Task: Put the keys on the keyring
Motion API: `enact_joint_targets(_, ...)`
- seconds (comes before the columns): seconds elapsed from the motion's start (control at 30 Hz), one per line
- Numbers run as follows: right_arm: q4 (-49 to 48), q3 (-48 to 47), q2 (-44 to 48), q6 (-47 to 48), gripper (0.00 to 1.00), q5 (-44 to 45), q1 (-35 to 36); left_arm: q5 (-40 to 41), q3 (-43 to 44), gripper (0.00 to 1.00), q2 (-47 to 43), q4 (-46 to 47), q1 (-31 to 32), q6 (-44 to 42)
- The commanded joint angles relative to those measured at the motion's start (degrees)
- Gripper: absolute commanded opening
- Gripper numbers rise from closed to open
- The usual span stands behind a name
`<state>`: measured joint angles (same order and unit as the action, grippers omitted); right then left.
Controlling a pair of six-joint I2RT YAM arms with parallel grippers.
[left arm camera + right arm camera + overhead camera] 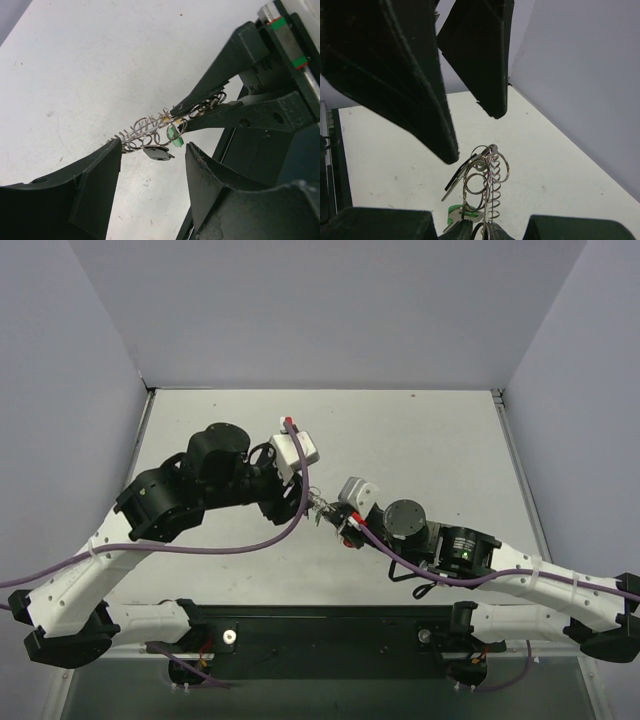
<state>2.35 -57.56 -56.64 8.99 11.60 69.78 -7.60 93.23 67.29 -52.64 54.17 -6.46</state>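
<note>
The keyring [142, 131] is a grey wire coil with small split rings, held in the air above the table. My right gripper [479, 229] is shut on its end, and its dark fingers [220, 95] come in from the upper right in the left wrist view. A black-headed key [158, 153] and a green-headed key [175, 138] hang from the coil; in the right wrist view the green key [454, 214] sits just above my fingertips. My left gripper [152, 152] is open, with its fingers either side of the black key and not touching it. Seen from above, both grippers meet at the keyring [320, 508].
The white table [420, 440] has grey walls on three sides. Purple cables [230, 548] trail from both arms. The arm bases sit on a black bar [330, 625] at the near edge.
</note>
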Motion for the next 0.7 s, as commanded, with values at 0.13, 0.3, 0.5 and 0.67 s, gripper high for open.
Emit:
enact_joint_targets(0.13, -5.3, -1.0, 2.7, 0.4, 0.00, -2.2, -0.6, -15.5, -2.2, 0.65, -3.0, 8.4, -13.6, 3.3)
enact_joint_targets(0.3, -5.3, -0.9, 2.8, 0.2, 0.00, -3.2, -1.1, -33.3, -4.4, 0.61, -3.0, 12.7, -24.9, 10.7)
enact_joint_targets(0.5, -5.1, -0.9, 2.8, 0.1, 0.00, -3.5, -1.5, -51.4, -8.2, 0.60, -3.3, 22.1, -31.5, 18.9)
enact_joint_targets(0.67, -5.1, -1.1, 2.5, 0.0, 0.00, -3.6, -1.6, -53.2, -8.6, 0.60, -1.5, 20.8, -31.6, 19.1)
